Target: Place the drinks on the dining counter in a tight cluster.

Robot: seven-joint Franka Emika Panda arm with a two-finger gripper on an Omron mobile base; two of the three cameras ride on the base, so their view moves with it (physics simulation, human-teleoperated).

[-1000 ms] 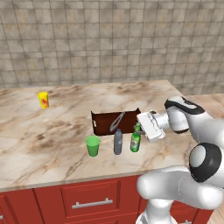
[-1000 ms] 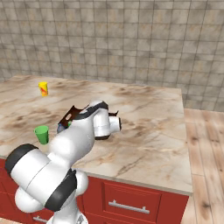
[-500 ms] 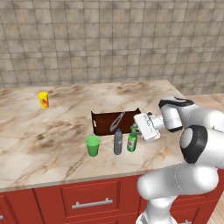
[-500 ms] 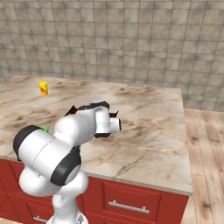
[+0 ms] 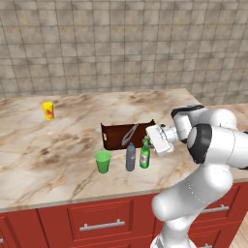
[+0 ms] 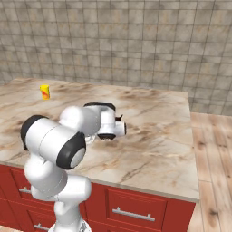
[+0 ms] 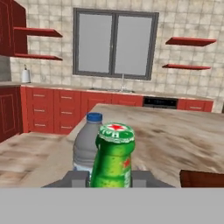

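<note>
The green glass bottle [image 5: 144, 156] stands upright on the marbled dining counter [image 5: 48, 155], right beside the slim grey bottle [image 5: 130, 157]. My gripper [image 5: 146, 144] reaches in from the right and is shut on the green bottle's neck. In the hand view the green bottle [image 7: 111, 153], with its red-star cap, sits between my gripper's [image 7: 109, 178] fingers. The grey bottle [image 7: 85, 144], which has a blue cap, shows just behind it to the left. My own arm hides both bottles in the right base view.
A green cup [image 5: 102, 161] stands left of the grey bottle. A dark brown tray [image 5: 127, 135] with a grey utensil lies just behind the bottles. A yellow cup [image 5: 47, 110] [image 6: 44, 91] is at the far left. The counter's front edge runs close below the bottles.
My gripper has carried the green bottle a little to the left, closing the gap to the grey bottle. The cups and the tray have not moved.
</note>
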